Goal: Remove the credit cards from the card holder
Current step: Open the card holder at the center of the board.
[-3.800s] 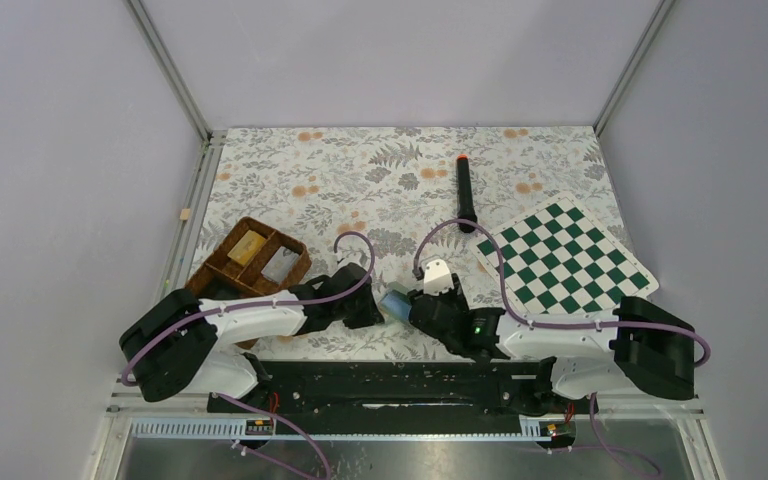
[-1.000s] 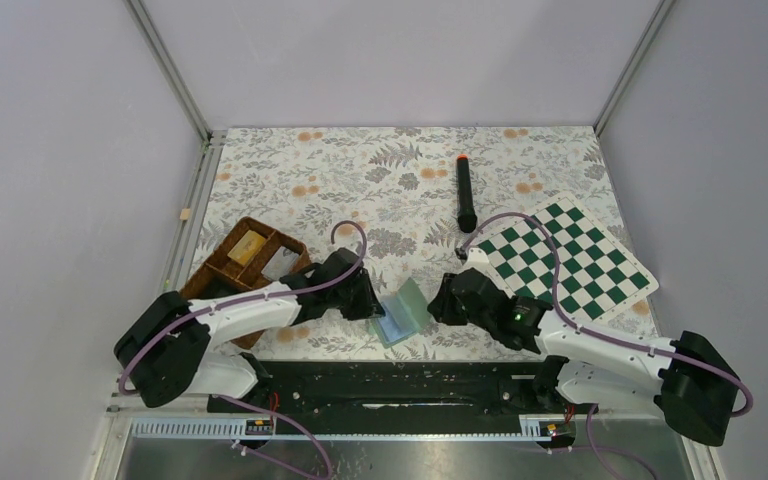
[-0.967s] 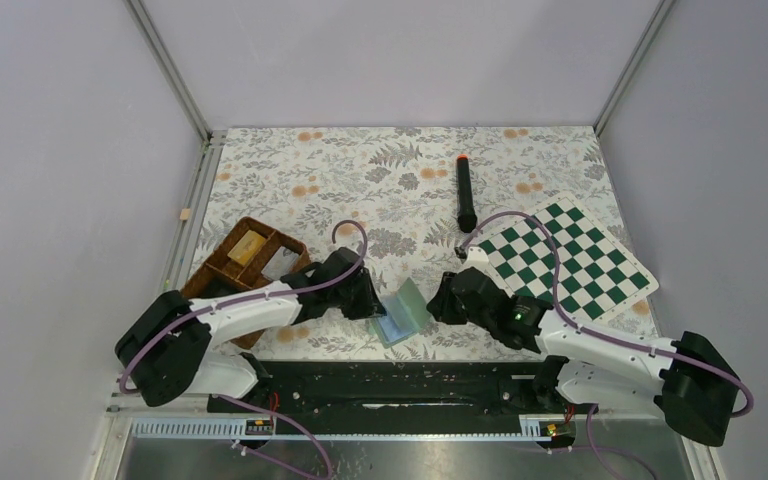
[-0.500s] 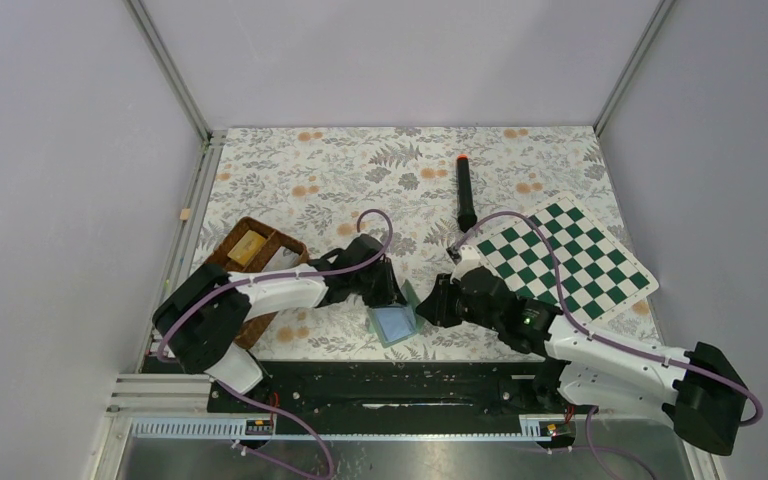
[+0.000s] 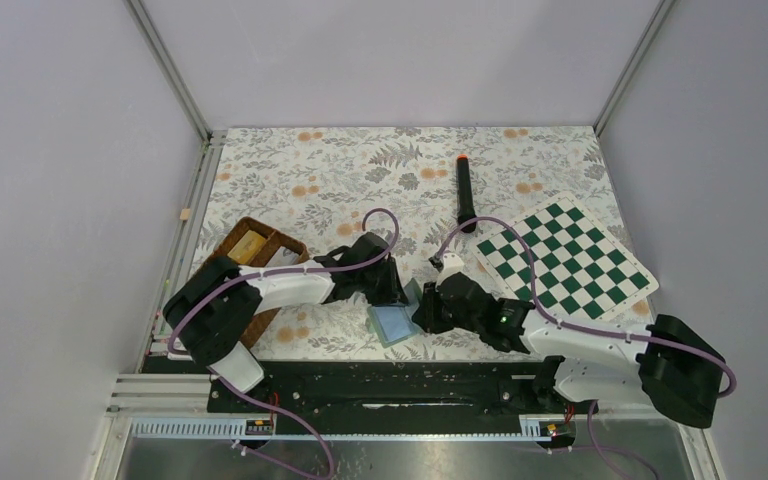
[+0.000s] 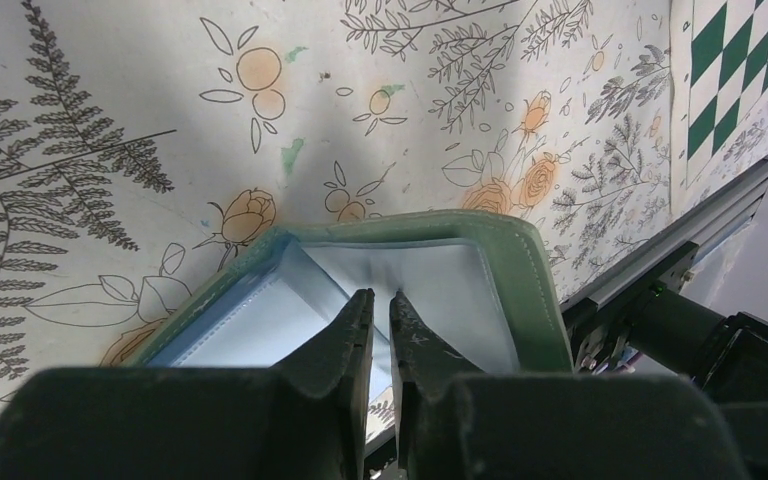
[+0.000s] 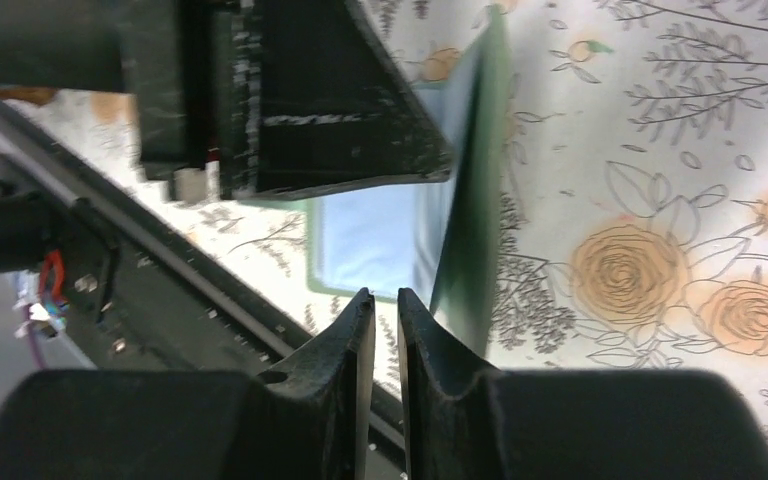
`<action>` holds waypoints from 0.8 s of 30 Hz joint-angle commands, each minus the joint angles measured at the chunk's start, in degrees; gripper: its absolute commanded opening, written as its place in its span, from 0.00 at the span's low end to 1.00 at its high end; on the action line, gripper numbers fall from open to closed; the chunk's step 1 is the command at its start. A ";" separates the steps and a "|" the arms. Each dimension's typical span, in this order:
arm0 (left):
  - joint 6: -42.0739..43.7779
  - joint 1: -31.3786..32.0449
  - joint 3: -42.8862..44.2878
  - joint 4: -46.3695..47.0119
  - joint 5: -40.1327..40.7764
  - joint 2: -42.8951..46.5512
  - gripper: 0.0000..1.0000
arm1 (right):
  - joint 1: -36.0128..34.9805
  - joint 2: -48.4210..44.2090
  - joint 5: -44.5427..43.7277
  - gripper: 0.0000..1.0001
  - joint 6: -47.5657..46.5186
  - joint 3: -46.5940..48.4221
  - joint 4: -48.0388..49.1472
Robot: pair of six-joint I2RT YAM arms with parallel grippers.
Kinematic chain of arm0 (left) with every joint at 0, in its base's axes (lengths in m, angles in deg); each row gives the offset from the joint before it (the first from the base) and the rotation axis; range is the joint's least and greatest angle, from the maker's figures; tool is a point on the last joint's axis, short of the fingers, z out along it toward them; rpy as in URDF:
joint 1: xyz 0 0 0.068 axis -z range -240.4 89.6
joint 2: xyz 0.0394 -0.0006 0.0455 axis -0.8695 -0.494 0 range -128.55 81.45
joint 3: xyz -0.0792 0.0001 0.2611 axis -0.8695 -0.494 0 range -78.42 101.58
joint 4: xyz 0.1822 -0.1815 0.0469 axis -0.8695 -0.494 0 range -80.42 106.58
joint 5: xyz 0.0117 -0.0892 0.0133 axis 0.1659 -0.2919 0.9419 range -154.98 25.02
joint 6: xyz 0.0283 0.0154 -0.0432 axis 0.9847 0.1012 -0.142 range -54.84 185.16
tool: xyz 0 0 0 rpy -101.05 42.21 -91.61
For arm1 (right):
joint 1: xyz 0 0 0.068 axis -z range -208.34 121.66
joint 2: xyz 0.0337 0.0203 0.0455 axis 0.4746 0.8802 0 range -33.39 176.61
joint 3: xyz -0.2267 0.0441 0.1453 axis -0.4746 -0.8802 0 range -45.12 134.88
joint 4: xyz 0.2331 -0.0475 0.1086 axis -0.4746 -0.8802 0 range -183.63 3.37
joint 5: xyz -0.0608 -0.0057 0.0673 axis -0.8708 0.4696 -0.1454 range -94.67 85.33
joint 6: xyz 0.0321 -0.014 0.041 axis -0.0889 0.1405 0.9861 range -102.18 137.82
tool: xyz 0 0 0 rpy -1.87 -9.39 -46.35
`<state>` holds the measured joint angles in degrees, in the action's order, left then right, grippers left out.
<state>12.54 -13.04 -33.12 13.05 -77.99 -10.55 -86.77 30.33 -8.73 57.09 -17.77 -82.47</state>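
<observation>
The card holder (image 5: 392, 324) lies open near the table's front edge, with a sage-green border and pale blue inner panels. One flap stands up on its right side. In the left wrist view my left gripper (image 6: 380, 295) is shut, its tips resting on the card holder's (image 6: 440, 275) inner panel by the fold. My right gripper (image 7: 378, 295) is shut and empty, just off the near right edge of the card holder (image 7: 370, 235). In the top view my left gripper (image 5: 398, 297) and right gripper (image 5: 421, 318) flank it. No credit cards show.
A brown wicker tray (image 5: 222, 250) holding a yellowish block (image 5: 247, 243) sits at the left, partly under my left arm. A green chessboard (image 5: 565, 255) lies at the right, with a black marker (image 5: 465, 195) behind it. The black base rail (image 5: 390, 375) runs close in front.
My left gripper has swung right onto the wallet and one panel now lies flat. My right gripper has moved left, close to the wallet's standing flap.
</observation>
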 commanded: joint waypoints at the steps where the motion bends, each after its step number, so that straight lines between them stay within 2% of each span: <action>1: 1.70 -0.14 2.00 -0.37 1.19 0.63 0.11 | -0.47 2.89 -6.94 0.21 -0.09 0.86 1.50; 6: 3.38 -1.02 0.65 -7.98 7.31 5.87 0.13 | -0.35 5.81 -11.20 0.21 0.39 -1.08 1.15; 11: 3.42 -0.75 -1.92 -10.14 6.74 8.58 0.15 | -0.37 10.46 -9.83 0.20 4.39 -2.37 3.25; 17: 1.09 -0.21 -8.17 -8.79 9.14 12.25 0.19 | -0.29 11.27 -11.02 0.20 7.11 -3.61 2.78; 24: 0.71 -0.07 -9.72 -6.59 8.88 12.10 0.17 | -0.30 11.36 -10.10 0.20 7.51 -4.12 3.59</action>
<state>13.85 -13.39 -42.24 3.76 -70.63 0.33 -86.79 40.93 -17.52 63.32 -20.56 -78.25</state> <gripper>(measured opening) 0.177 0.197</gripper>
